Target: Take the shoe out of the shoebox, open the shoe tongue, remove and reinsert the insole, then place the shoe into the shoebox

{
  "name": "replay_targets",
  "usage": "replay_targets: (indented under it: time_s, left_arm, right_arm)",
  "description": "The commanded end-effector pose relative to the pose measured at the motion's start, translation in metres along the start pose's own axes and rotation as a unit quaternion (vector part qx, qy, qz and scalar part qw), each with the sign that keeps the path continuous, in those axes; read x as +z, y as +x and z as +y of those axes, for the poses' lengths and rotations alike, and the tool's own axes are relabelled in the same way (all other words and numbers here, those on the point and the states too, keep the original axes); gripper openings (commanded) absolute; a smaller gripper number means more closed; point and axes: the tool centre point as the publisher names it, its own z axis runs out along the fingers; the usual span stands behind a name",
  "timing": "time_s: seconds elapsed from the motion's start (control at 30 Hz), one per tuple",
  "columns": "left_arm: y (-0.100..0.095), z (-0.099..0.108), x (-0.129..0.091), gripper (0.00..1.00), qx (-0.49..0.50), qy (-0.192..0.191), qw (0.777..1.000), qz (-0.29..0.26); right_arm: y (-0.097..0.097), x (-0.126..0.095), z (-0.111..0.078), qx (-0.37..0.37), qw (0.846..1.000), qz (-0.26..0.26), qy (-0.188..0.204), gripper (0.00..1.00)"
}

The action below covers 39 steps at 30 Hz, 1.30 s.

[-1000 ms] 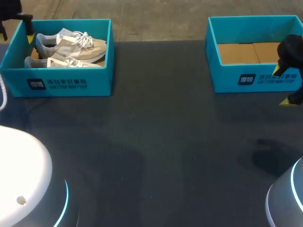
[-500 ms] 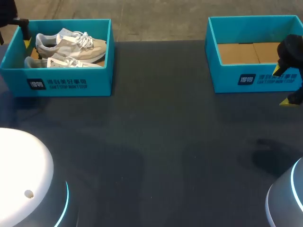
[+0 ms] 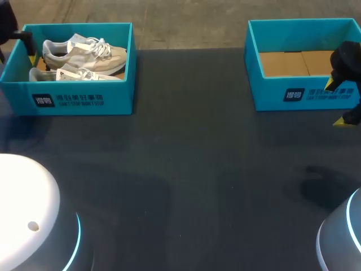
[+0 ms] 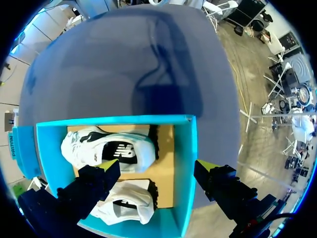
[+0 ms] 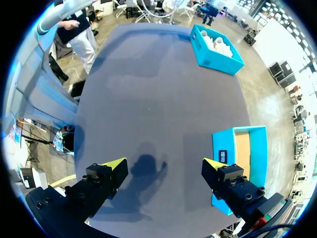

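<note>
- A dark table [image 3: 192, 169] seen from above, with an open turquoise shoebox [image 3: 84, 100] at about 10 o'clock.
- Two shoes lie side by side in the shoebox on its brown cardboard floor.
- The back shoe [image 3: 84, 52] is a pale grey and cream trainer with white laces. It shows its side, with the toe pointing to 3 o'clock.
- The front shoe [image 3: 72, 74] matches it and is partly hidden by the shoebox's front wall.
- In the left wrist view the shoes look white, with a dark logo patch and dark soles.
- The left gripper [image 4: 158, 167] hangs over the 9 o'clock end of the shoebox with its yellow-tipped fingers wide apart. One finger is above the shoes, the other is outside the end wall, and they hold nothing.
- A second box [image 3: 282, 95], also turquoise and with a bare cardboard floor, sits at about 2 o'clock.
- The right gripper [image 5: 164, 162] hovers over bare table just beside the second box, with its fingers spread and holding nothing.
</note>
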Motion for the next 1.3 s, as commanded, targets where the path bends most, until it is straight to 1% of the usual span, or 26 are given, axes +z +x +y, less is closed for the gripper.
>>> replay_targets:
  time_s: [0.03, 0.07, 0.1, 0.17, 0.23, 0.27, 0.33, 0.37, 0.47, 0.53, 0.6, 0.63, 0.67, 0.8, 0.83, 0.87, 0.97, 1.0, 1.07, 1.23, 1.27, 1.3]
  left_arm:
    - [-0.004, 0.001, 0.013, 1.00, 0.010, -0.002, 1.000, 0.000]
    - [-0.006, 0.001, 0.016, 0.87, 0.012, 0.002, 1.000, 0.004]
    - [-0.007, 0.001, 0.017, 0.80, 0.012, 0.002, 1.000, 0.002]
    - [-0.008, 0.003, 0.020, 0.80, 0.013, 0.003, 1.000, 0.001]
    - [-0.009, 0.004, 0.022, 0.83, 0.018, 0.007, 1.000, 0.000]
    - [-0.010, 0.005, 0.023, 0.81, 0.019, 0.007, 1.000, 0.000]
    - [-0.011, 0.007, 0.026, 0.80, 0.027, 0.012, 1.000, 0.001]
    - [-0.012, 0.007, 0.028, 0.76, 0.030, 0.014, 0.999, -0.002]
    - [-0.017, 0.008, 0.033, 0.77, 0.041, 0.016, 0.999, -0.003]
    - [-0.021, 0.009, 0.039, 0.75, 0.050, 0.017, 0.999, -0.003]
    - [-0.024, 0.010, 0.044, 0.71, 0.056, 0.018, 0.998, -0.001]
    - [-0.025, 0.010, 0.046, 0.67, 0.058, 0.018, 0.998, -0.002]
    - [-0.026, 0.010, 0.048, 0.68, 0.060, 0.017, 0.998, -0.002]
    - [-0.027, 0.013, 0.056, 0.66, 0.066, 0.014, 0.998, -0.001]
    - [-0.026, 0.013, 0.057, 0.62, 0.067, 0.015, 0.998, 0.000]
    - [-0.026, 0.013, 0.058, 0.62, 0.066, 0.011, 0.998, -0.003]
    - [-0.023, 0.012, 0.061, 0.67, 0.063, 0.006, 0.998, -0.005]
    - [-0.021, 0.011, 0.063, 0.69, 0.061, 0.008, 0.998, -0.003]
    - [-0.019, 0.011, 0.066, 0.71, 0.059, 0.013, 0.998, -0.001]
    - [-0.015, 0.010, 0.076, 0.69, 0.055, 0.018, 0.998, 0.004]
    - [-0.015, 0.010, 0.078, 0.71, 0.055, 0.018, 0.998, 0.004]
    - [-0.015, 0.011, 0.080, 0.69, 0.053, 0.018, 0.998, 0.002]
  right_arm:
    - [-0.002, 0.001, 0.001, 0.000, 1.000, 0.002, 0.002, 1.00]
    - [-0.002, 0.001, 0.001, 0.000, 1.000, 0.002, 0.002, 1.00]
    - [-0.002, 0.001, 0.001, 0.000, 1.000, 0.002, 0.002, 1.00]
    - [-0.002, 0.001, 0.001, 0.000, 1.000, 0.002, 0.002, 1.00]
    - [-0.002, 0.001, 0.001, 0.000, 1.000, 0.002, 0.002, 1.00]
    - [-0.002, 0.001, 0.001, 0.000, 1.000, 0.002, 0.002, 1.00]
    - [-0.002, 0.001, 0.001, 0.000, 1.000, 0.002, 0.002, 1.00]
    - [-0.002, 0.001, 0.001, 0.000, 1.000, 0.002, 0.002, 1.00]
    - [-0.002, 0.001, 0.001, 0.000, 1.000, 0.002, 0.002, 1.00]
    - [-0.002, 0.001, 0.001, 0.000, 1.000, 0.002, 0.002, 1.00]
    - [-0.002, 0.001, 0.001, 0.000, 1.000, 0.002, 0.002, 1.00]
    - [-0.002, 0.001, 0.001, 0.000, 1.000, 0.002, 0.002, 1.00]
    - [-0.002, 0.001, 0.001, 0.000, 1.000, 0.002, 0.002, 1.00]
    - [-0.002, 0.001, 0.001, 0.000, 1.000, 0.002, 0.002, 1.00]
    - [-0.002, 0.001, 0.001, 0.000, 1.000, 0.002, 0.002, 1.00]
    - [-0.002, 0.001, 0.001, 0.000, 1.000, 0.002, 0.002, 1.00]
    - [-0.002, 0.001, 0.001, 0.000, 1.000, 0.002, 0.002, 1.00]
    - [-0.002, 0.001, 0.001, 0.000, 1.000, 0.002, 0.002, 1.00]
    - [-0.002, 0.001, 0.001, 0.000, 1.000, 0.002, 0.002, 1.00]
    - [-0.002, 0.001, 0.001, 0.000, 1.000, 0.002, 0.002, 1.00]
    - [-0.002, 0.001, 0.001, 0.000, 1.000, 0.002, 0.002, 1.00]
    - [-0.002, 0.001, 0.001, 0.000, 1.000, 0.002, 0.002, 1.00]
